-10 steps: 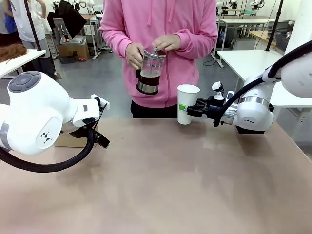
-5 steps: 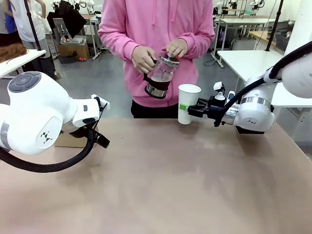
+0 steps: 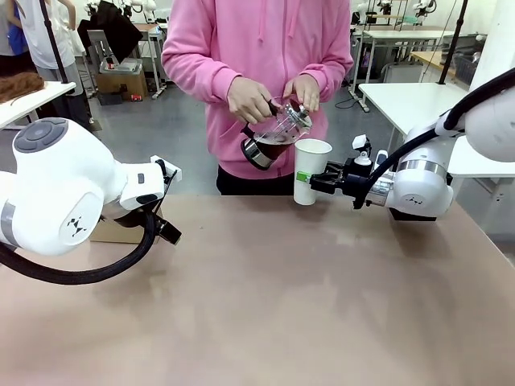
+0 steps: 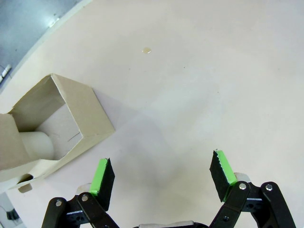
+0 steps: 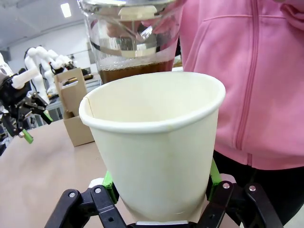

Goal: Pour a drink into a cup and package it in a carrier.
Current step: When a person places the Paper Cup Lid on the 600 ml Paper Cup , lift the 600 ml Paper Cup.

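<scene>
Right gripper (image 3: 306, 178) clamped on the cup (image 3: 311, 165), green pads pressed to its lower wall on both sides, arm reaching in level from the right side. Cup upright, white paper, top open, at the far edge of the table (image 3: 282, 305); can't tell if its base touches the surface. In the right wrist view the cup (image 5: 156, 152) sits between that gripper's (image 5: 161, 190) fingers, inside looks dry as far as visible.

Person in a pink hoodie stands at the far side, holding the press pot (image 3: 273, 135) tilted toward the cup, its spout end just at the rim. One hand (image 3: 249, 98) on the handle side, other hand (image 3: 302, 88) over the lid. Drink (image 3: 268, 145), dark brown, lies in the pot's lower part; pot (image 5: 133, 42) and drink (image 5: 133, 71) loom just behind the cup rim. Can't tell if any stream is falling.

Left gripper (image 4: 164, 173) has jaws wide apart, nothing between them, hanging over bare table. Carrier (image 4: 71, 118), brown cardboard, lies just beside it near the table's left edge, a white round thing inside one compartment. Carrier (image 5: 73, 107) stands with its handle up, well apart from the cup.

Surface is plain tan, matte, with one small pale spot (image 4: 146, 50). Room: grey floor, white table (image 3: 402, 100) to the right, cardboard box (image 3: 121, 80) on the floor behind.
</scene>
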`<state>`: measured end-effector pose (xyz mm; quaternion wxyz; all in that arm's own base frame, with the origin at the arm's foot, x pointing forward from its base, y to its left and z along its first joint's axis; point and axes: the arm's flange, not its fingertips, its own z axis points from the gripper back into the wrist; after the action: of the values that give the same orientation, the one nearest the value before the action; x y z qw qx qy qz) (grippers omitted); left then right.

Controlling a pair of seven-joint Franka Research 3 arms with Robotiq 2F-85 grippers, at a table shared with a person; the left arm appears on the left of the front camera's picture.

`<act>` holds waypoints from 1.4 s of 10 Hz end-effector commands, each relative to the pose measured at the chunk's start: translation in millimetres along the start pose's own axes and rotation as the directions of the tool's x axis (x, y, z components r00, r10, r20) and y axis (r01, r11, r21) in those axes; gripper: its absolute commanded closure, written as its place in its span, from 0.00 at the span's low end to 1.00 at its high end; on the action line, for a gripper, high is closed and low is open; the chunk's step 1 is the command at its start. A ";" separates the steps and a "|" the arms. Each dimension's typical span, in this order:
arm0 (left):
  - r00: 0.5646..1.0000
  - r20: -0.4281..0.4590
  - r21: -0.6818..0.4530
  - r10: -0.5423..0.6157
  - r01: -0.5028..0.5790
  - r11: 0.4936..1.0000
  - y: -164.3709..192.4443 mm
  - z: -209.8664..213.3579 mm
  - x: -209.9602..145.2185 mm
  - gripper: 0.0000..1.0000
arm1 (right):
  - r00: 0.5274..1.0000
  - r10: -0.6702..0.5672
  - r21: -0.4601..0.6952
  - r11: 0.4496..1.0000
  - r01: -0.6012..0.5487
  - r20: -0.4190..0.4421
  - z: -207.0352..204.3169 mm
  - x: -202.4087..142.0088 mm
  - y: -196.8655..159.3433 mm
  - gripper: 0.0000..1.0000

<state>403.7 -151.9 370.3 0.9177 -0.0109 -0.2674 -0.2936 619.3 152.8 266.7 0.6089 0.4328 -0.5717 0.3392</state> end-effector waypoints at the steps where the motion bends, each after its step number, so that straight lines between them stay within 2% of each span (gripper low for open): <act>1: 1.000 0.001 -0.002 0.001 -0.001 1.000 0.1 0.4 -0.2 0.00 | 1.000 0.000 -0.011 1.000 -0.001 -0.012 -2.6 0.4 0.6 0.20; 14: 1.000 0.001 -0.002 0.001 -0.001 1.000 0.1 0.4 -0.2 0.00 | 1.000 0.000 -0.011 1.000 -0.001 -0.012 -2.6 0.4 0.6 0.20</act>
<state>403.7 -151.9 370.3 0.9177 -0.0109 -0.2674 -0.2936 619.3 152.8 266.5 0.6091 0.4327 -0.5715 0.3392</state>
